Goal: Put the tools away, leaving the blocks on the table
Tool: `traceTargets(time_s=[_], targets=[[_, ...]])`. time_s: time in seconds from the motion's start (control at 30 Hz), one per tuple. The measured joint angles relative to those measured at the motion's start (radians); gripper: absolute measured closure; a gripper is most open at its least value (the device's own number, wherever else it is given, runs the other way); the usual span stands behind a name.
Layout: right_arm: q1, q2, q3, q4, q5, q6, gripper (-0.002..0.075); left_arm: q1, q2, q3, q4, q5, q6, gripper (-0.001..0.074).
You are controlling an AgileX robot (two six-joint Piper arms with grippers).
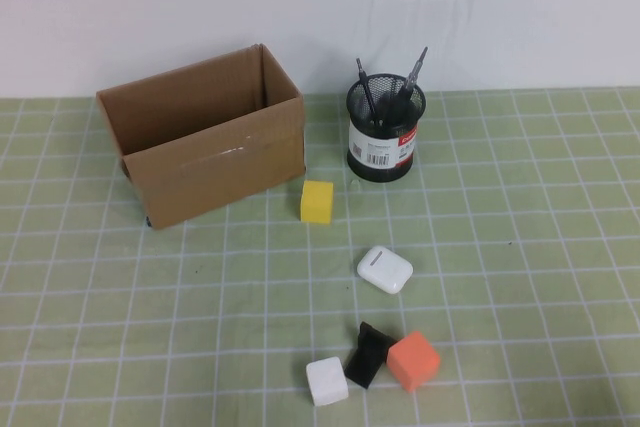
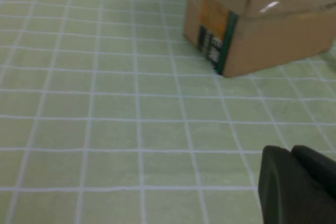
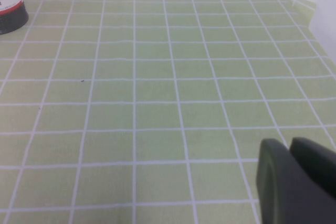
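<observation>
While tools stand in the mesh cup point(image 1: 385, 142) at upper centre, left gripper point(image 2: 296, 184) moves clenched; right gripper point(image 3: 296, 179), jaws unclear.

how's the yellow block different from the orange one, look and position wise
The yellow block sits alone near the cardboard box; the orange block lies nearer the camera, against a small black object. Yellow sits square-on, orange is turned at an angle. Both are similar-sized cubes on the table.
</observation>
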Motion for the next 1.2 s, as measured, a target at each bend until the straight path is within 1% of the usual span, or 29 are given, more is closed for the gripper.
traceTargets(time_s=[0.2,0.4,1.2], targets=[[0.000,0.000,0.000,0.000,0.000,0.000,0.0733,0.100,0.000,0.000,0.009,0.000,0.000,0.0738],[0.000,0.000,0.000,0.000,0.000,0.000,0.0733,0.166,0.000,0.000,0.010,0.000,0.000,0.0738],[0.000,0.000,0.000,0.000,0.000,0.000,0.0733,0.171,0.000,0.000,0.010,0.000,0.004,0.0738]])
